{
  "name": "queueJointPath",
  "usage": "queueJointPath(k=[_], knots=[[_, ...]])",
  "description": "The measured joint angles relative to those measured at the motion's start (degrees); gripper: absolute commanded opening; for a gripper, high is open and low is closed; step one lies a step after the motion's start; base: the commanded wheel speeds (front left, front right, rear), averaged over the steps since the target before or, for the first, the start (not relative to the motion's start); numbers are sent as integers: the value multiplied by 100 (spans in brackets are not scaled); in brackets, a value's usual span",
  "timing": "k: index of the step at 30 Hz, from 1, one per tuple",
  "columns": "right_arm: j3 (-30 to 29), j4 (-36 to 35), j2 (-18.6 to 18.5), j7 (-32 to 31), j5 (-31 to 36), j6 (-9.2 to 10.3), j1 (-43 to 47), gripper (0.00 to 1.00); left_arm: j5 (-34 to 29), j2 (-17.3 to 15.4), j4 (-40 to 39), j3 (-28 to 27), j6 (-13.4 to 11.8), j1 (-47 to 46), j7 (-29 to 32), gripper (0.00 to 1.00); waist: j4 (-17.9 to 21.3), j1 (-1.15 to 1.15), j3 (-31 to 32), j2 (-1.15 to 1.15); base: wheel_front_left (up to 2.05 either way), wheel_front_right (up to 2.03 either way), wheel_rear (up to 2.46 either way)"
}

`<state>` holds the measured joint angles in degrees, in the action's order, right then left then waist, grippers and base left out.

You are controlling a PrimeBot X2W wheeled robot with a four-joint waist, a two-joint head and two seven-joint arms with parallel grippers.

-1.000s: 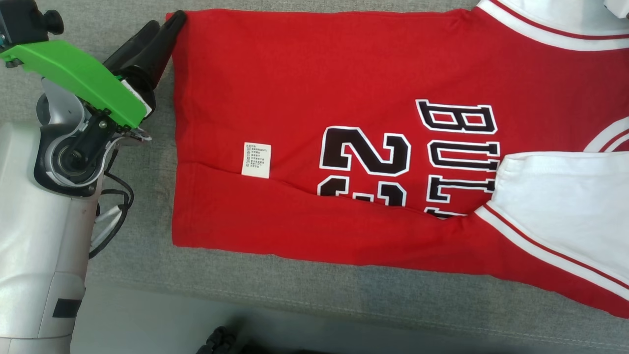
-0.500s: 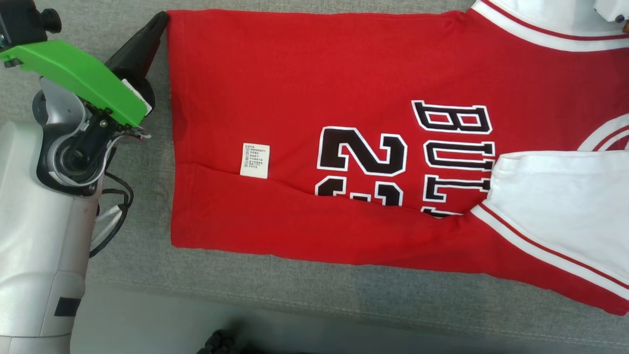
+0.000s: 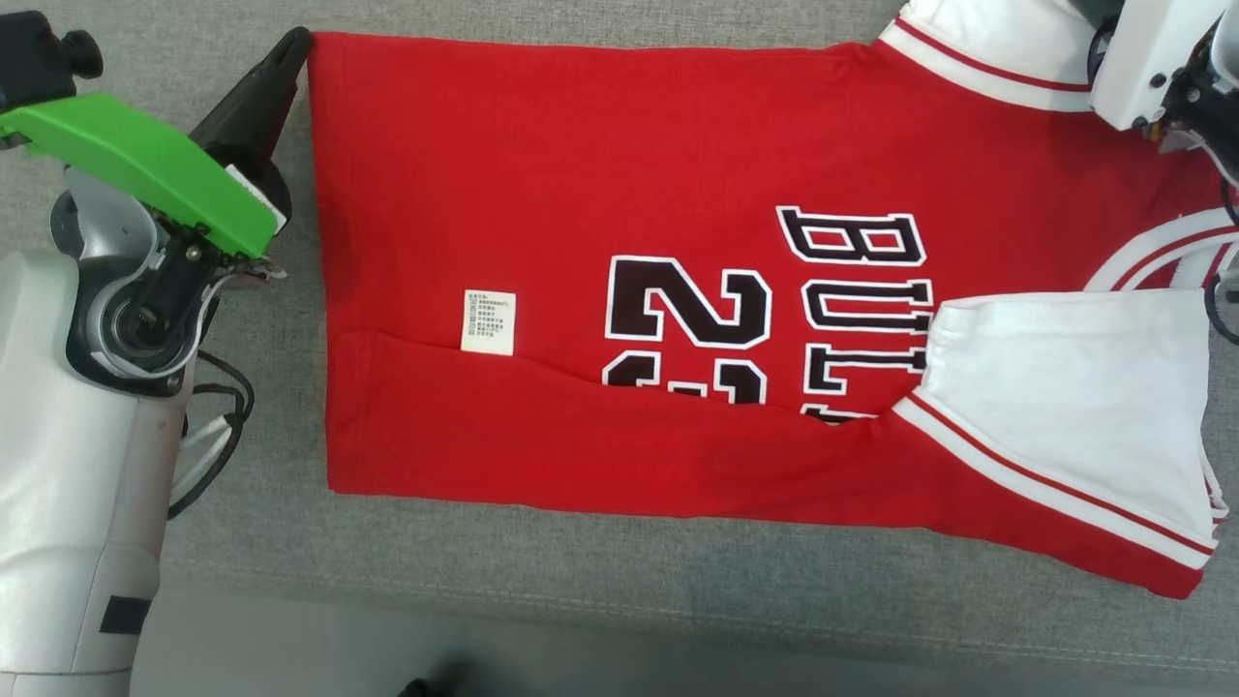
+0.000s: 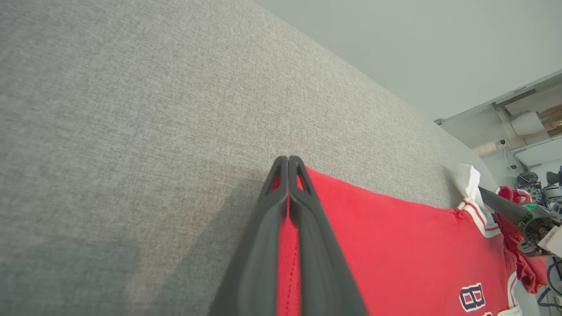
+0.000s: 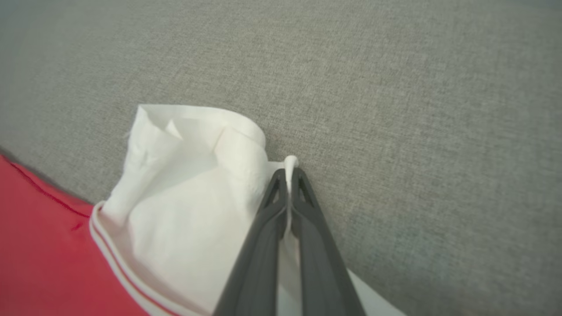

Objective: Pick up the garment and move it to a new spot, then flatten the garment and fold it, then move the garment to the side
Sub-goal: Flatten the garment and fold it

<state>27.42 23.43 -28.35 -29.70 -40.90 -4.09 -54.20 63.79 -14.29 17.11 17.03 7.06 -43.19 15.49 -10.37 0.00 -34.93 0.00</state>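
The red cotton jersey with white sleeves and black lettering [image 3: 542, 145] lies spread on the grey fabric-covered table [image 3: 581, 581], hem to the left and collar to the right. Its near long edge is lapped over the numerals. The left pincer [image 4: 288, 161] is closed on the far-left hem corner, with red cloth showing between its fingers. The right pincer [image 5: 288, 173] is clamped on the edge of the far white sleeve [image 5: 184, 188]. Both bites look shallow, right at the cloth's edge, so a pull toward the near side could slip 1 corner free and skew the fold. If the 2 arms lift unevenly, the lapped near edge could be dragged into creases.
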Motion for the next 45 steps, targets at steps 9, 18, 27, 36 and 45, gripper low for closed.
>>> queueJointPath(k=[9,18,27,36,45], knots=[[70,-417,76,227,-148,-133,373,0,8,-203,105,-44,1,478,-221,0,144,0,315,0,0,0,0],[-9,-610,-181,278,-256,-144,844,0,82,-275,116,-79,5,814,-349,0,310,0,697,0,0,0,0],[-196,-993,-277,325,-399,-131,915,0,254,-325,18,-79,5,886,-350,0,416,0,846,0,0,0,0],[-292,-1221,-330,421,-504,-83,1266,0,291,-383,-34,-102,5,1021,-480,0,444,0,907,0,0,0,0],[-437,-1521,-316,567,-672,-20,1662,0,367,-475,-26,-190,7,1334,-577,0,510,0,1117,0,0,0,0]])
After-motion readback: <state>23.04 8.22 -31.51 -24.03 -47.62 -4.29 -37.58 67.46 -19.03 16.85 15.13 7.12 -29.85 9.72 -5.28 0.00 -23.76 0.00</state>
